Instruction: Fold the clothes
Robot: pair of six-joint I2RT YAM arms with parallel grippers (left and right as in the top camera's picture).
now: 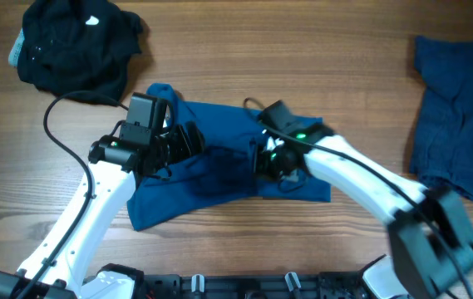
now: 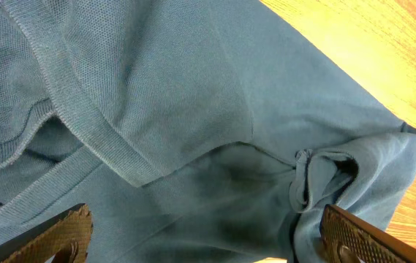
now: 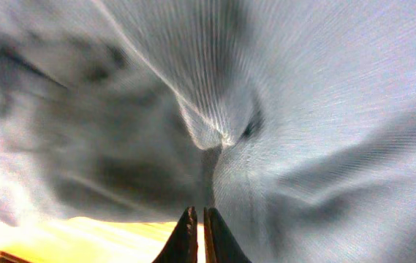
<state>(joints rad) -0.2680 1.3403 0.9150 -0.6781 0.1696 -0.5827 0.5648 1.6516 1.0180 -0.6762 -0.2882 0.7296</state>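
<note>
Blue polo shirt (image 1: 219, 178) is lying rumpled on the table (image 1: 303, 50) between both arms.
Left gripper (image 2: 208, 237) is hovering over it, jaws wide apart; right gripper (image 3: 197, 226) is sitting closed, grip on cloth unclear. Flattening the bunched corner (image 2: 324, 179) first is looking wise.

Polo shirt (image 2: 193, 88) matt piqué knit; table (image 1: 303, 50) grained wood.
</note>
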